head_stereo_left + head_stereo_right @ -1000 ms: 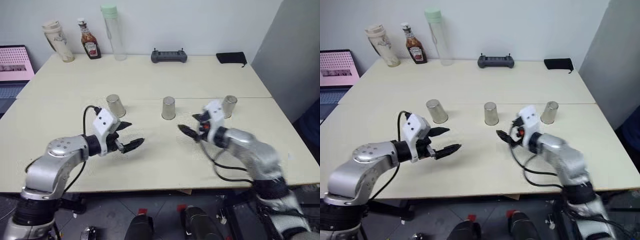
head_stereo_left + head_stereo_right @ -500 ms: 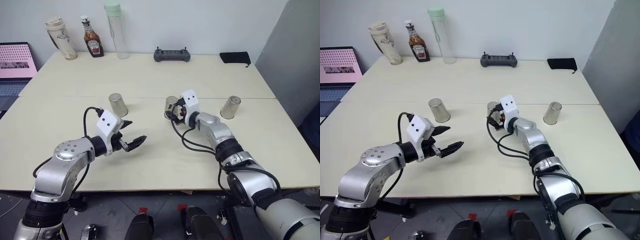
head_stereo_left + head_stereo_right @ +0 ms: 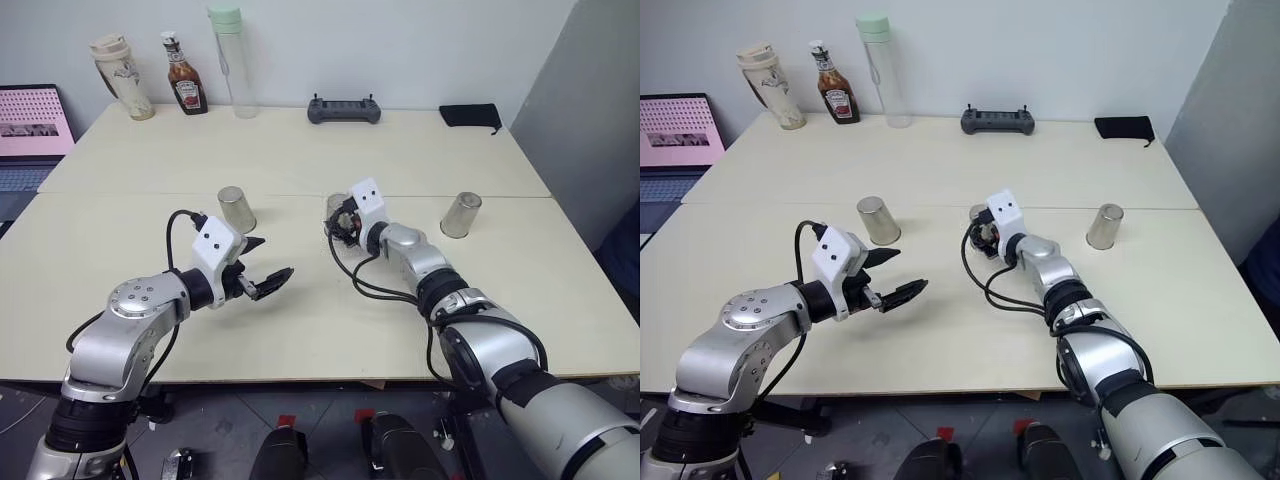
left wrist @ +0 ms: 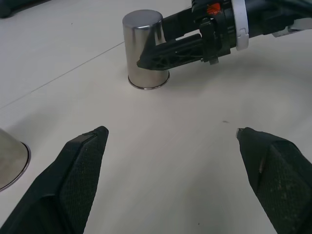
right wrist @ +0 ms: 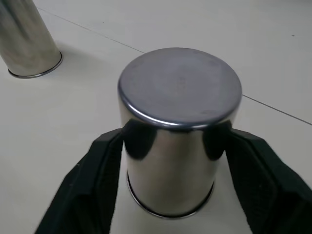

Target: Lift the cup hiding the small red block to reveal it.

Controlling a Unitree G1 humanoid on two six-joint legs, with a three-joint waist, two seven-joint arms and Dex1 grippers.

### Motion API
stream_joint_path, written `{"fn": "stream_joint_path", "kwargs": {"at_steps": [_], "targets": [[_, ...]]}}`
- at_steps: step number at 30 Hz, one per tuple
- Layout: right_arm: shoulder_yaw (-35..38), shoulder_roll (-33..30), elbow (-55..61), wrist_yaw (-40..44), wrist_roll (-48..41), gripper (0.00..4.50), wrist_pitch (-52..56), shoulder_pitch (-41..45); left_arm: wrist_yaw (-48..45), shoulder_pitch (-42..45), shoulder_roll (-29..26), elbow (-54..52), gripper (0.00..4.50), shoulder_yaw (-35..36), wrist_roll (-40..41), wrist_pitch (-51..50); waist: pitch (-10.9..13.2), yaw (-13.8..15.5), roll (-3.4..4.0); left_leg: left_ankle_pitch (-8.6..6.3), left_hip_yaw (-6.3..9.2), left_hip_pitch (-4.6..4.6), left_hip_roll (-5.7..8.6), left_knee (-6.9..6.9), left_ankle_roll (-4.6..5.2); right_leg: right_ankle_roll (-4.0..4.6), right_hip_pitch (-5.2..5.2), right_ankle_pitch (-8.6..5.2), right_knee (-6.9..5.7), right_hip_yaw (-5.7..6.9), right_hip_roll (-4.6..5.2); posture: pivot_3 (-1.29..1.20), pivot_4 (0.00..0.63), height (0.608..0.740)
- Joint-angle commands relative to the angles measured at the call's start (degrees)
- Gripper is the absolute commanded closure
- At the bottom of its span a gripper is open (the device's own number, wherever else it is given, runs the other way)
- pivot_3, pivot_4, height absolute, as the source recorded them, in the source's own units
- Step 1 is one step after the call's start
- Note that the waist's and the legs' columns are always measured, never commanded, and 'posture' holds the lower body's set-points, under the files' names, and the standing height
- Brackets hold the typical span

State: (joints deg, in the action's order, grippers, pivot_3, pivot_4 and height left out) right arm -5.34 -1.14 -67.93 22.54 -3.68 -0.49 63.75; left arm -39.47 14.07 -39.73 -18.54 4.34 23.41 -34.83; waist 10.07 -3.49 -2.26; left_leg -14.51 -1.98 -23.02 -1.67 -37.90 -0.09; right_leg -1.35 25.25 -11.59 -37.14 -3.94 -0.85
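Three silvery metal cups stand upside down in a row across the table's middle. The middle cup is flanked on both sides by the black fingers of my right gripper, which is shut on it while it rests on the table. The left cup and the right cup stand untouched. In front of the left cup, my left gripper hovers above the table, open and holding nothing. The small red block is hidden.
Along the back left stand a beige tumbler, a brown sauce bottle and a tall clear bottle with a green cap. A grey controller and black pouch lie at the back. A laptop sits left.
My right arm reached forward and left from near the right cup to the middle cup, and its fingers shut on it. The left arm stayed put.
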Motion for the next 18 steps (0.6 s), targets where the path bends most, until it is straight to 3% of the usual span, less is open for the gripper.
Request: {"fn": "stream_joint_path", "kwargs": {"at_steps": [1,4,8,14,18], "targets": [[2.2,0.0,0.4,-0.7,0.2,1.8,-2.2,2.7,-0.1,1.5,0.1,-0.3,0.0,0.3,-0.6,1.4,0.0,0.0,0.0,0.0,0.0,0.0,0.0,-0.01,0.0,0.0,0.0,0.0,-0.01,0.0,0.0,0.0,0.15,0.74],[5.0,-0.1,3.7,1.0,-2.3,1.8,-0.3,2.9,0.0,2.2,0.4,0.2,0.0,-0.1,-0.9,1.9,0.0,0.0,0.0,0.0,-0.01,0.0,0.01,-0.01,0.0,-0.01,-0.01,0.0,-0.01,0.0,-0.01,0.0,0.15,0.74],[6.0,-2.6,19.9,4.0,-5.0,1.8,8.3,0.0,0.0,2.2,0.5,0.0,0.0,0.4,-0.8,1.6,0.0,0.1,0.05,0.0,-0.01,-0.02,0.01,-0.01,0.0,-0.01,0.01,0.0,-0.01,0.0,0.0,0.0,0.15,0.74],[4.8,-8.9,47.6,2.8,-4.9,1.8,25.0,-11.6,0.0,0.9,0.4,-0.7,0.0,0.7,-0.9,1.4,0.0,0.7,0.0,-0.01,0.14,-0.08,0.02,0.05,-0.01,0.03,0.0,-0.05,0.05,0.16,0.06,0.0,0.15,0.74],[4.2,-10.0,56.4,0.4,-4.3,1.8,30.7,-19.9,-0.4,1.1,0.3,-0.3,0.0,0.5,-0.9,1.5,0.0,0.7,0.01,-0.02,0.07,-0.06,0.05,0.01,-0.01,-0.03,-0.01,-0.09,0.03,0.1,0.09,0.0,0.15,0.74]]}}
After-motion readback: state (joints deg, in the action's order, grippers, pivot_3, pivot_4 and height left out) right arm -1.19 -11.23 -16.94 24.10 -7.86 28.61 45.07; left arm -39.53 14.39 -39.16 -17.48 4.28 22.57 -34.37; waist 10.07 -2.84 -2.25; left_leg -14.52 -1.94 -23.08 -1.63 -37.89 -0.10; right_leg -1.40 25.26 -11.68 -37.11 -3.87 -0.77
